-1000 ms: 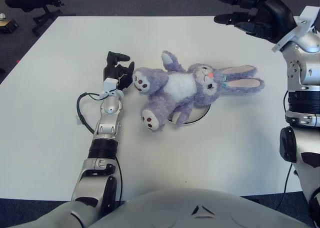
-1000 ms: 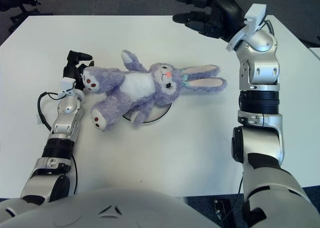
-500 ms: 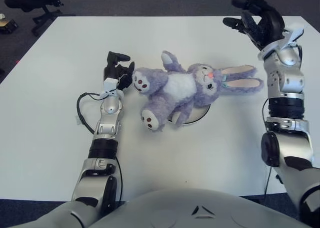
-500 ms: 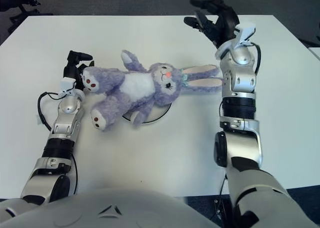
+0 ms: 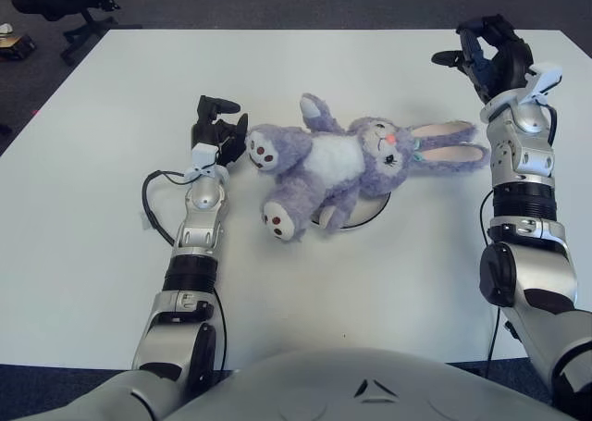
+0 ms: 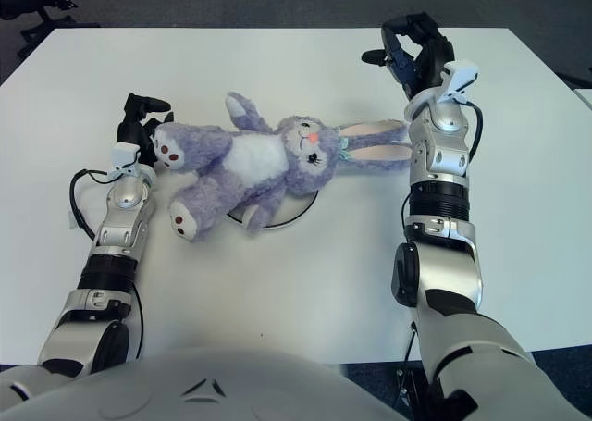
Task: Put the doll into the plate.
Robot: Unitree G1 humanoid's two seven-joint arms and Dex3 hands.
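Note:
A purple plush rabbit doll point(image 5: 344, 167) lies face up across a small white plate point(image 5: 364, 214), which it mostly covers; only the plate's front rim shows below its belly. Its long ears point(image 5: 449, 143) reach to the right, its feet to the left and front. My left hand point(image 5: 218, 130) shows just left of the doll's upper foot point(image 5: 263, 151), fingers loosely curled and holding nothing. My right hand point(image 5: 487, 55) is raised behind the ear tips, at the right, fingers curled in, with nothing in it.
The white table point(image 5: 92, 199) spreads wide on all sides. A black cable point(image 5: 153, 199) loops beside my left forearm. Dark floor and an office chair base point(image 5: 65, 5) lie past the far left edge.
My right arm has swung down and inward from high at the far right, and its spread fingers have curled in. The doll and left hand have not moved.

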